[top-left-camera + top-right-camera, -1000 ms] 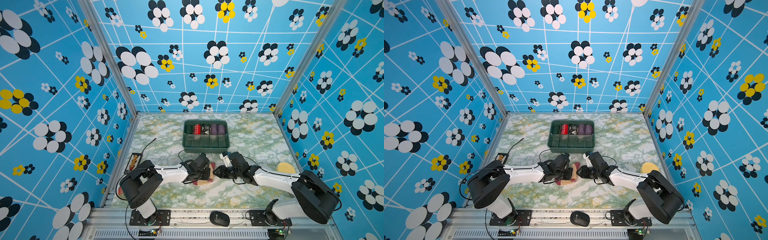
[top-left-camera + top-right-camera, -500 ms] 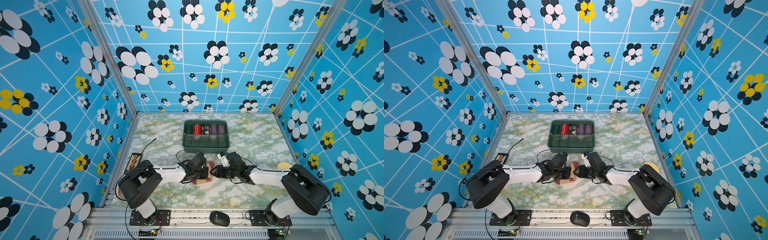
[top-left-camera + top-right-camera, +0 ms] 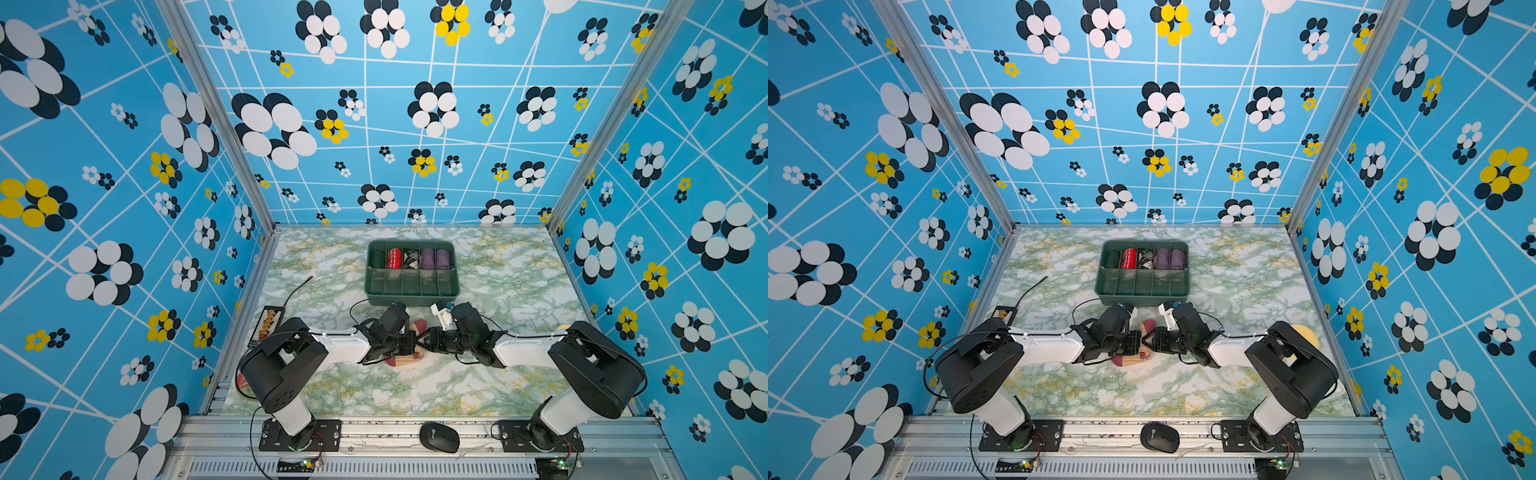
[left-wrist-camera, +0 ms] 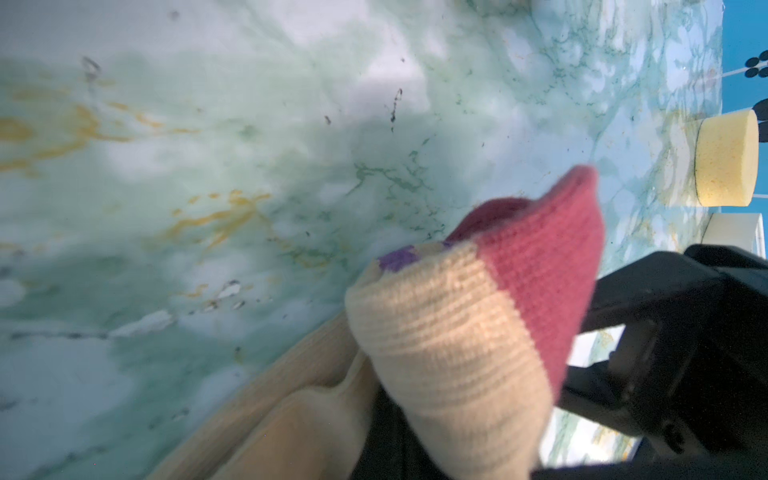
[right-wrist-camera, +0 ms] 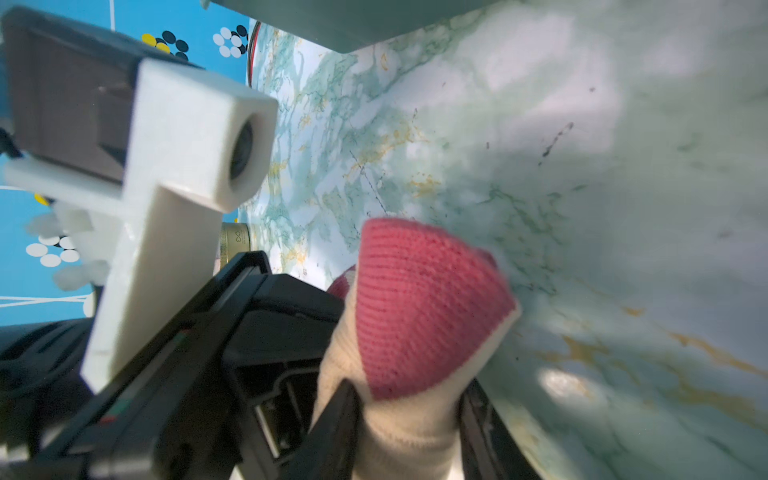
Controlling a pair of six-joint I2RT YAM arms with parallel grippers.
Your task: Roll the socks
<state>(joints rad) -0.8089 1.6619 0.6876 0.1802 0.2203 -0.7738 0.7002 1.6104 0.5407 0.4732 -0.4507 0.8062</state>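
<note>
Two robot hands meet over tan socks near the front middle of a green-marbled surface (image 3: 498,374).

In both top views the left hand (image 3: 414,344) and the right hand (image 3: 426,337) point at each other, tips almost touching, just in front of a green tray (image 3: 411,297). The tray holds a red roll (image 3: 393,257) and purple rolls (image 3: 428,257). The socks (image 3: 405,360), tan ribbed with maroon ends, lie partly on the surface under the two hands, with one maroon end poking up between them. The left hand is pinched fully together, and its wrist view shows tan and maroon sock fabric rising from its grip. The right hand is partly closed, its black fingers (image 5: 338,419) pressing either side of a bunched tan part of the socks. A yellow sponge (image 4: 725,162) sits well apart.
</note>
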